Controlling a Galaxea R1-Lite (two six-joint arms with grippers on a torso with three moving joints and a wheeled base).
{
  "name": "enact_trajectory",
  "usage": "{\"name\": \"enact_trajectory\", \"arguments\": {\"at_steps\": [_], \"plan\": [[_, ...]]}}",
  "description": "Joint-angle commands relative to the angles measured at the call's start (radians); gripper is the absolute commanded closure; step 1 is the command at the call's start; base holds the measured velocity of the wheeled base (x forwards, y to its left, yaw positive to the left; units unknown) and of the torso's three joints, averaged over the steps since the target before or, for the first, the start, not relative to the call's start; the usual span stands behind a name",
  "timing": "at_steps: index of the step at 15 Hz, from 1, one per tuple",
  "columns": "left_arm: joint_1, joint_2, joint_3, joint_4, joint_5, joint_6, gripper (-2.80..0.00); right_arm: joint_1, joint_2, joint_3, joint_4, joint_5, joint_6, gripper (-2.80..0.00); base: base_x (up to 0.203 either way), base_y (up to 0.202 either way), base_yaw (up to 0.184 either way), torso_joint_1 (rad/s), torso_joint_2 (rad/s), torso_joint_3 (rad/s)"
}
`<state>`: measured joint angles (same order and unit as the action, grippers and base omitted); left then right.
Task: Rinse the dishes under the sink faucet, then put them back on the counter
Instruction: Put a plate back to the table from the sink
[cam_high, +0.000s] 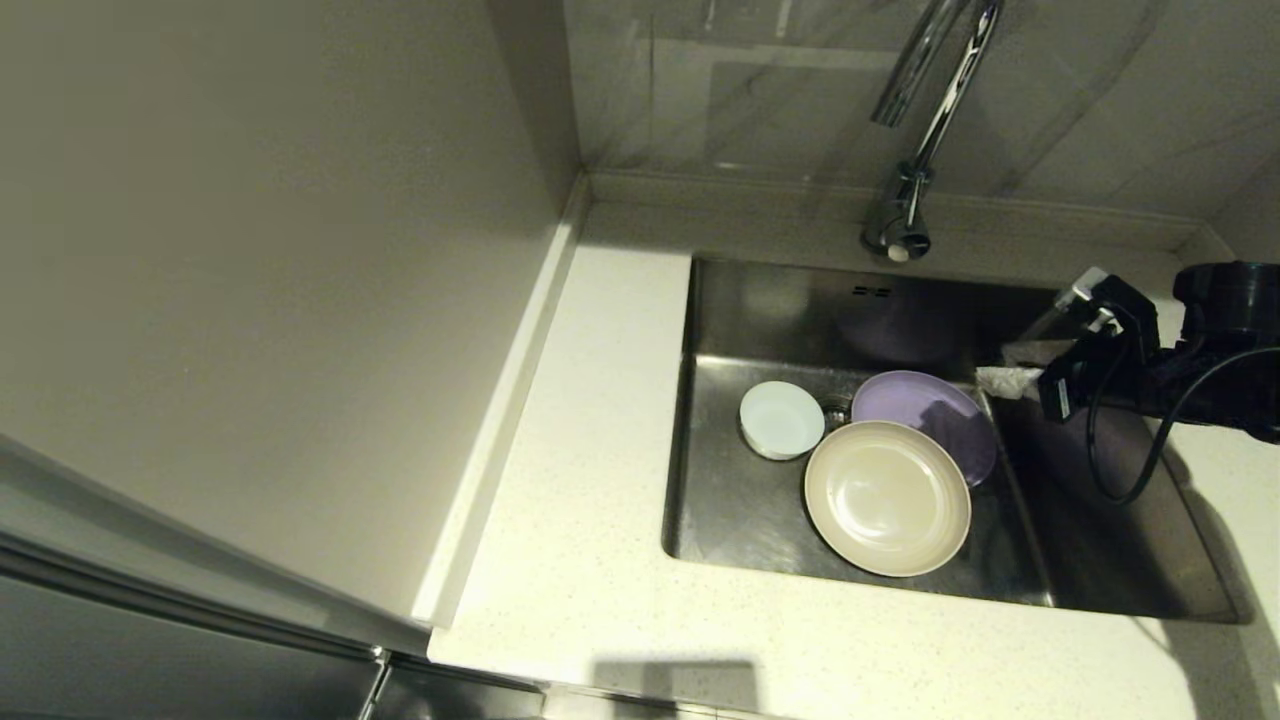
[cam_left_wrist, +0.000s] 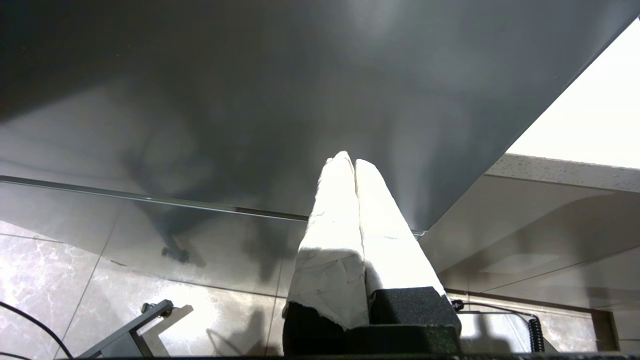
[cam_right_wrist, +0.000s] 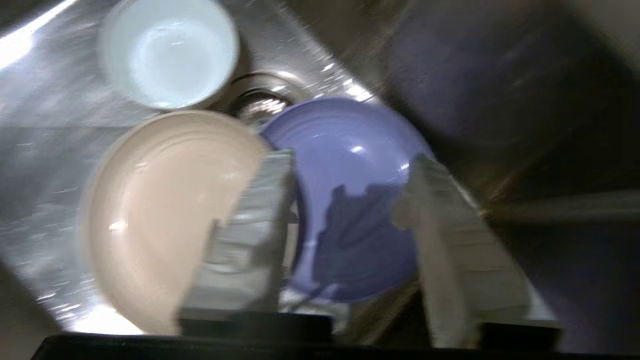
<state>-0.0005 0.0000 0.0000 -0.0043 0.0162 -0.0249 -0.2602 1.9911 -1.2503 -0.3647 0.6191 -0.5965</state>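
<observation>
My right gripper (cam_right_wrist: 350, 220), fingers apart, hovers over the sink (cam_high: 760, 310), lined up on the lavender plate (cam_high: 935, 410) beside the drain. Cream plate (cam_high: 888, 497) overlaps it; white bowl (cam_high: 781, 419) sits beside. My left gripper (cam_left_wrist: 355, 165) rests pressed together, parked below the counter (cam_high: 590, 520).

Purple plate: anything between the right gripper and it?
Nothing visible. The right gripper is open above the purple plate, whose far rim is exposed. The beige plate overlaps its near edge only. The white bowl sits apart, across the drain.
</observation>
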Motion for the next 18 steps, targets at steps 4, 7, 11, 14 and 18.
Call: {"name": "enact_trajectory", "arguments": {"at_steps": [4,7,11,14,18], "plan": [[0.000,-0.003,0.000,0.000,0.001,-0.001,0.00,-0.026,0.048,0.031,-0.119,0.004,-0.150,-2.80,0.000,0.000,0.000,0.000,0.00,0.000],[0.000,-0.003,0.000,0.000,0.001,-0.001,0.00,-0.028,0.036,0.059,-0.011,-0.001,-0.197,-2.80,0.000,0.000,0.000,0.000,0.00,0.000],[0.000,-0.003,0.000,0.000,0.001,-0.001,0.00,-0.026,0.019,0.018,0.213,-0.005,-0.202,-2.80,0.000,0.000,0.000,0.000,0.00,0.000],[0.000,-0.003,0.000,0.000,0.001,-0.001,0.00,0.017,0.060,0.003,0.292,-0.050,-0.212,-2.80,0.000,0.000,0.000,0.000,0.00,0.000],[-0.001,-0.003,0.000,0.000,0.001,-0.001,0.00,0.047,0.162,-0.060,0.297,-0.091,-0.212,-2.80,0.000,0.000,0.000,0.000,0.00,0.000]]}}
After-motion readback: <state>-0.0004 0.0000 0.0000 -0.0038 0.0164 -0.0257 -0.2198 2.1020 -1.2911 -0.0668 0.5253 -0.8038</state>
